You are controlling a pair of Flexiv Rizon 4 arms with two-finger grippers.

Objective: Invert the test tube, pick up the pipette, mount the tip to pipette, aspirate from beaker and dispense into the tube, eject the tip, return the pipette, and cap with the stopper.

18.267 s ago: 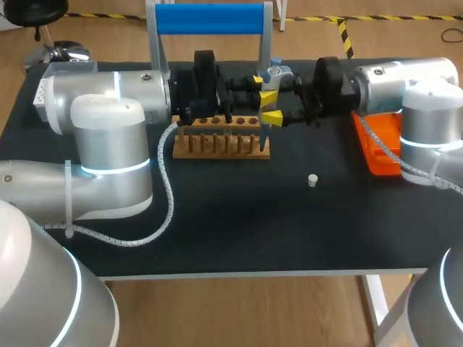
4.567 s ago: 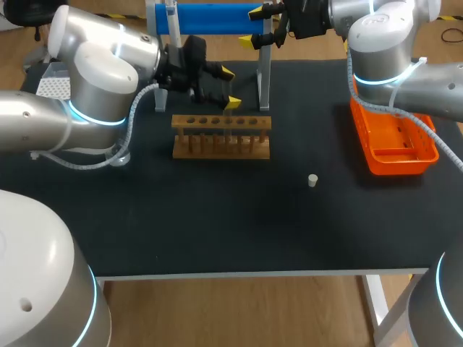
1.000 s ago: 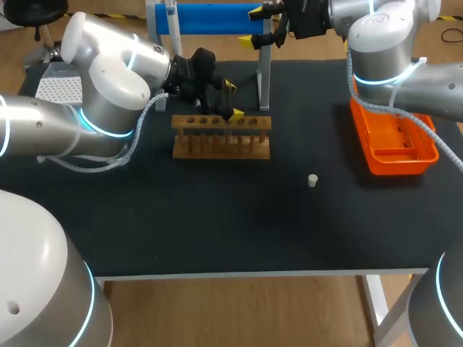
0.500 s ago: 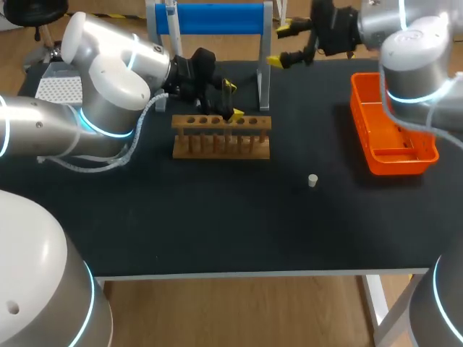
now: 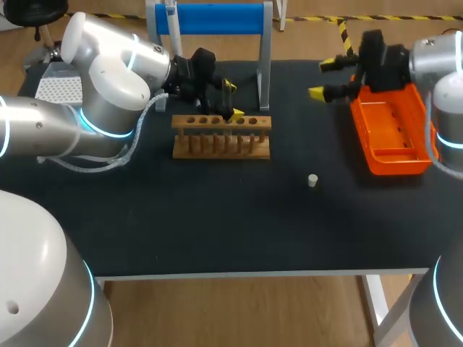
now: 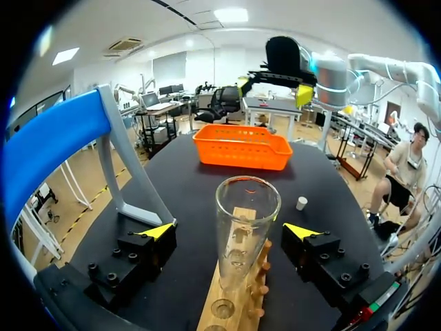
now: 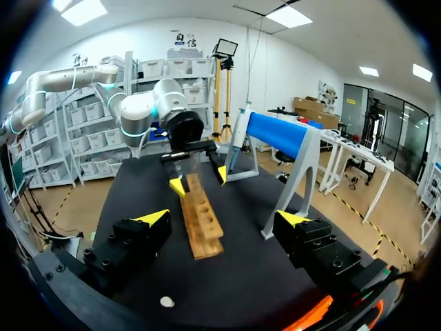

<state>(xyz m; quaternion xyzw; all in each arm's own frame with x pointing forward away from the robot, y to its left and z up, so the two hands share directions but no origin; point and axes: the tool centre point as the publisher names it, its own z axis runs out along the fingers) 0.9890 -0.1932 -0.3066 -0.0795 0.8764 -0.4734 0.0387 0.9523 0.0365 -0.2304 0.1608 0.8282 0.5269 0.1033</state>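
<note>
One test tube point(image 6: 246, 227) upright in rack point(image 6: 238, 305), mouth up

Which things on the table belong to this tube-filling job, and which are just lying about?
Job:
- test tube, upright in the wooden rack
- stopper, loose on the table

Lying about:
- orange basket
- blue stand, behind the rack

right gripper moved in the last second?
Yes. The right gripper has swung away from the blue stand, toward the far end of the orange basket, with its fingers open.
</note>
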